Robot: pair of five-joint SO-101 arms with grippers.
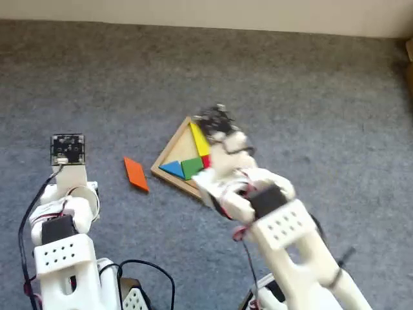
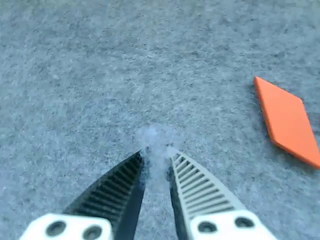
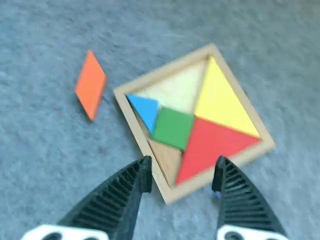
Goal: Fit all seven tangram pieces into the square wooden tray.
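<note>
The square wooden tray [image 3: 165,69] lies cornerwise on the grey carpet, and in the high view the tray [image 1: 169,150] sits mid-scene. Inside it are a yellow triangle [image 3: 222,102], a red triangle [image 3: 210,142], a green square [image 3: 173,128] and a small blue triangle [image 3: 146,109]; two wood-coloured patches show beside them. An orange parallelogram [image 3: 90,85] lies on the carpet outside the tray, left of it in the high view [image 1: 135,174]. My right gripper [image 3: 181,172] hovers open over the tray's corner, holding nothing. My left gripper [image 2: 157,155] is shut and empty over bare carpet, with the orange parallelogram [image 2: 287,122] off to one side.
Grey carpet [image 1: 310,84] spreads all around the tray. A pale wall edge [image 1: 206,13] runs along the far side. The left arm's body [image 1: 61,239] stands at the near left, with cables by its base.
</note>
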